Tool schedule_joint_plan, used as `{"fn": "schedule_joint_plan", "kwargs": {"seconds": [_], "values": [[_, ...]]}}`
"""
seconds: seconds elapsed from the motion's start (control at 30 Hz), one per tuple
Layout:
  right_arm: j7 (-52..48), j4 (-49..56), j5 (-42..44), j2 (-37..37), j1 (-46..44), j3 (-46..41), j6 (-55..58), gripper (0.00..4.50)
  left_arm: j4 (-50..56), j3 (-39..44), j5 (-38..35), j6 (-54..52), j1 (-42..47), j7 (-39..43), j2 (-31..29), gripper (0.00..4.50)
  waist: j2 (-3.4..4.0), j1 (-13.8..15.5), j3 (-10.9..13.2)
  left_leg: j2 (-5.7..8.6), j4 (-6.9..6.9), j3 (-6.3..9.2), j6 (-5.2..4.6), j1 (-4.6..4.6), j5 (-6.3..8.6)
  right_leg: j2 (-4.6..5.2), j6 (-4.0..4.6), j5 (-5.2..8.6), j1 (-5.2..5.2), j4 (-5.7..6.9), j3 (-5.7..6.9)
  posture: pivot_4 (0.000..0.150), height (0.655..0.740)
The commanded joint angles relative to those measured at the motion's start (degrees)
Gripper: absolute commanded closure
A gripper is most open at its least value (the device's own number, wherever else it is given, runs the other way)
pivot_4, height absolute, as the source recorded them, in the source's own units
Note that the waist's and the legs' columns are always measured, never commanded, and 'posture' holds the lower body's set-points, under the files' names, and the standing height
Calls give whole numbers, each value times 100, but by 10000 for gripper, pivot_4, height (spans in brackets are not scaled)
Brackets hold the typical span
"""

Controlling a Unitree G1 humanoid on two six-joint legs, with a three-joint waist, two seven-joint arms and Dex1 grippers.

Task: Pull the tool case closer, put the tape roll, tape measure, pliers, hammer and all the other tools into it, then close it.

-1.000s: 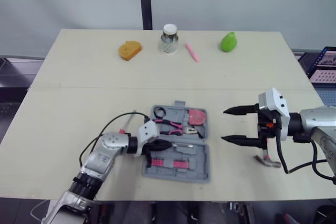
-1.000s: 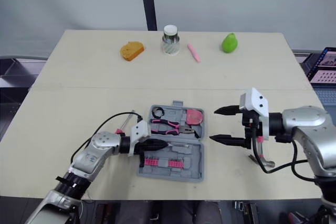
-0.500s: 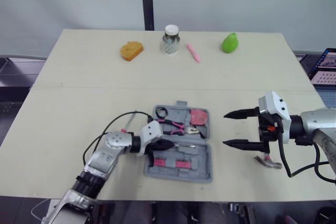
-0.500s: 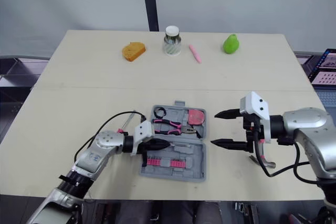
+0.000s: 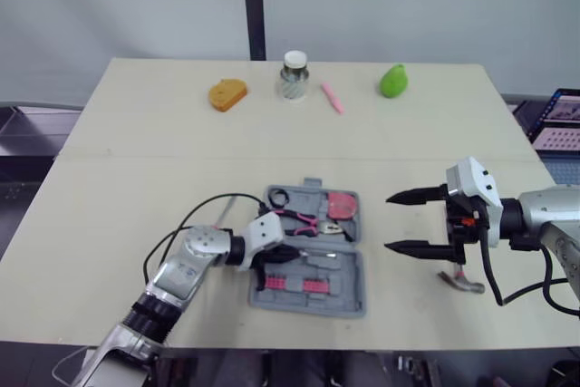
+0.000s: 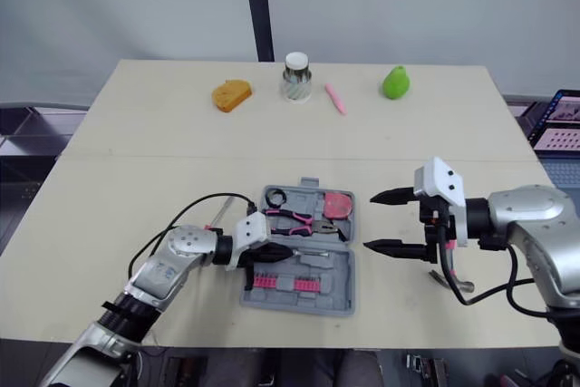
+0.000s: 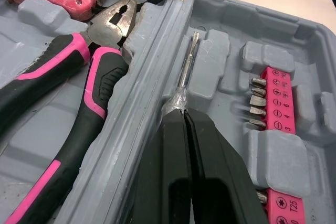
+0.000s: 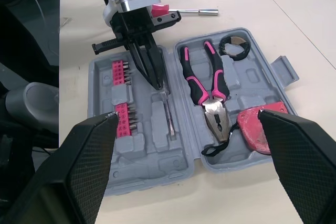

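little has shifted in the last second: the left tool (image 7: 185, 113) stays clamped on the screwdriver blade (image 7: 188, 69), which is laid in its groove in the near half of the case (image 5: 349, 292), so release looks next. the blade lies along the hinge, tip toward the right tool (image 5: 391, 221), whose fingers are apart beside the hammer (image 5: 462, 280).

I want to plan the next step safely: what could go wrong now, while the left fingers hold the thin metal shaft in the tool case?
1. The left fingers pinch the metal shaft only at its end, by the ridge beside the pliers. On release it may sit crooked in the tool case and keep it from closing.
2. The hammer and the pink-handled driver lie on the table, outside the case. Closing now would leave them out.
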State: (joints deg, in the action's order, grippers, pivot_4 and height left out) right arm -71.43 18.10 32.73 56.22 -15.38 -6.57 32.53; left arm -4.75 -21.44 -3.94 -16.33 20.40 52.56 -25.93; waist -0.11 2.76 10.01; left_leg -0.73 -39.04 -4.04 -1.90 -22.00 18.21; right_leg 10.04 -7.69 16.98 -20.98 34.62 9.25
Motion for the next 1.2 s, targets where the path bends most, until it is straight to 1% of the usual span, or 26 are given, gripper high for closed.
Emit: {"fn": "schedule_joint_plan", "kwargs": {"seconds": [0.03,0.2,0.5,0.67,0.8,0.87,0.93,1.0,1.07,1.1,1.17,1.2], "values": [[-23,197,48,91,-65,-31,-21,0,-449,-419,577,-427,-251,-99,-187,43930,6,-5,-4,-3,0,0,1,5,3,-2,0,0,6,-4,0,1500,7400],[-2,202,54,77,-76,-30,-8,0,-494,-458,614,-512,-163,-165,-103,43930,14,10,-9,-11,5,2,2,51,21,-8,1,1,55,-22,-1,1500,7400],[37,177,38,43,-147,16,15,0,-610,-538,660,-658,-18,-231,-77,43930,31,27,-20,-11,4,2,1,53,24,-8,1,1,58,-27,-6,1500,7400],[43,124,7,11,-192,71,-14,0,-367,-461,465,-690,-74,-124,-52,43930,35,29,-22,-11,4,2,0,53,25,-7,1,1,59,-32,-7,1500,7400],[41,83,86,-19,-136,3,-36,0,410,-57,-92,-903,-292,180,-225,43930,35,-6,-21,-13,5,1,0,50,30,-8,1,1,57,-46,-7,1500,7400],[41,23,139,-22,-57,-94,-18,0,981,355,-584,-1255,-426,288,-301,43930,30,-66,-13,-19,9,0,2,45,36,-16,1,1,52,-44,-7,1500,7400],[47,-97,176,2,76,-258,-1,0,1672,956,-1114,-1724,-623,338,-549,43930,23,-111,7,-25,10,-1,3,38,38,-24,1,1,47,-49,-6,1500,7400],[70,-217,237,10,180,-412,50,0,2131,1486,-1520,-2103,-777,280,-741,43930,20,-137,26,-33,3,4,5,12,36,-29,2,1,30,-50,-3,1500,7400],[124,-491,206,4,327,-584,57,0,2393,2196,-1888,-2342,-991,201,-973,38805,22,-140,26,-32,-6,8,4,5,34,-30,1,0,28,-49,-4,1500,7400],[124,-704,136,16,459,-676,0,0,2475,2645,-2087,-2451,-1122,181,-1101,35170,22,-141,26,-33,-6,8,4,5,34,-30,1,0,29,-49,-4,1500,7400],[135,-1085,35,13,648,-826,-109,0,2556,3341,-2350,-2588,-1311,105,-1299,26691,22,-142,27,-32,-4,9,4,6,35,-30,1,0,30,-50,-4,1500,7400],[199,-1677,-87,-6,778,-1041,-290,0,2469,4199,-2485,-2666,-1580,113,-1523,21499,23,-142,28,-31,-3,9,4,6,35,-30,1,0,29,-53,-3,1500,7400]]}}
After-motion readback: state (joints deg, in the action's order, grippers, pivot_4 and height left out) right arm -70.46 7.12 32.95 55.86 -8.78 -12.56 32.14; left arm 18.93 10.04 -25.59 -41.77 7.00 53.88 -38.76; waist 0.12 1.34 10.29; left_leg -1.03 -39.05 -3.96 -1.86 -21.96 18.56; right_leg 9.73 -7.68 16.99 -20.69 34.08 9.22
